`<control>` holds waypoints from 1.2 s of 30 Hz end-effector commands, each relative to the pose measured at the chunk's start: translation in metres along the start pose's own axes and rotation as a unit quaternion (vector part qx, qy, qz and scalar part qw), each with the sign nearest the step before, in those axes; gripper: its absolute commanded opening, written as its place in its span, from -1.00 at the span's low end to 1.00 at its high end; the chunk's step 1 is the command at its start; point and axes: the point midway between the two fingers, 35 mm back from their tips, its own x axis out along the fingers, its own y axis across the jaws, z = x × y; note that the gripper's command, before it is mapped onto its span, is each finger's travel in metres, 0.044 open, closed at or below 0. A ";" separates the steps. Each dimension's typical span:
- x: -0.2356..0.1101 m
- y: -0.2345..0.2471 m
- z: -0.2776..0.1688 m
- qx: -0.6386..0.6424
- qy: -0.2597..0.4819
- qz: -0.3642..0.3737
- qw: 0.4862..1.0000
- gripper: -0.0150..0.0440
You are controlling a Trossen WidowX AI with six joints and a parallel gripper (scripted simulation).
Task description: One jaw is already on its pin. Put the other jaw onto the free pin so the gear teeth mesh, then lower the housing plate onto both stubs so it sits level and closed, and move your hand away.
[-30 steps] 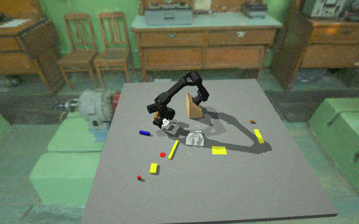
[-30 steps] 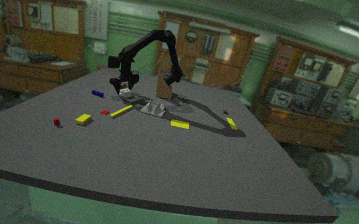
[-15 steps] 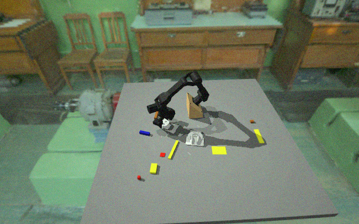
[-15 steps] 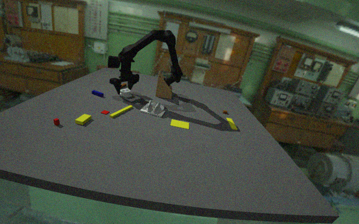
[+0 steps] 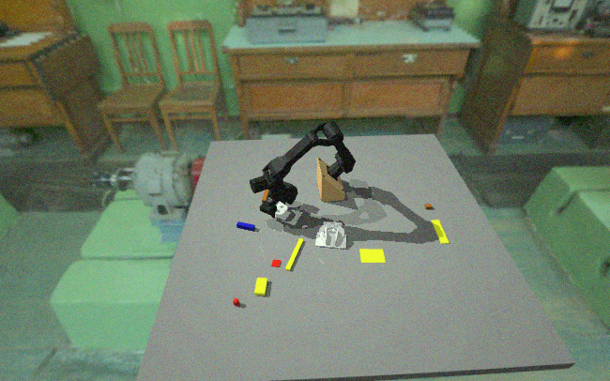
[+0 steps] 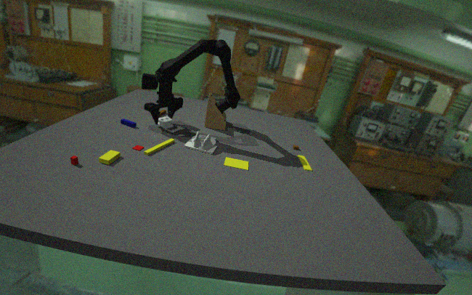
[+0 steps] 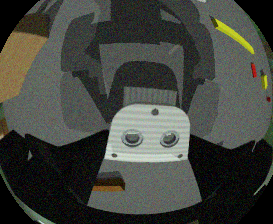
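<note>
Housing plate (image 5: 281, 208) (image 6: 164, 121) (image 7: 148, 131): white, two round holes, between the jaws (image 5: 277, 210) (image 6: 163, 122) (image 7: 148, 137). Jaws: spread wide, gripping the plate by its sides. White base (image 5: 331, 243) (image 6: 200, 147): on the grey surface (image 5: 345, 321) (image 6: 208, 205), apart from the plate, well inside the edges. Yellow bar (image 5: 294, 254) (image 6: 159, 146) (image 7: 234, 36): between base and red tile (image 5: 276, 263) (image 6: 138, 147) (image 7: 254, 70). Wooden wedge (image 5: 328, 187) (image 6: 215, 117) (image 7: 19, 65): behind the base, beside the arm. Gear teeth: too small to judge meshing.
</note>
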 end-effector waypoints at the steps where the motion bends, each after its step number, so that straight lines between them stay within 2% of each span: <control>1: 0.000 0.000 0.000 0.000 0.000 0.000 1.000 0.70; 24: -0.071 0.001 0.000 0.003 -0.002 0.000 1.000 0.70; 36: -0.078 -0.004 0.020 0.057 0.002 -0.002 0.998 0.70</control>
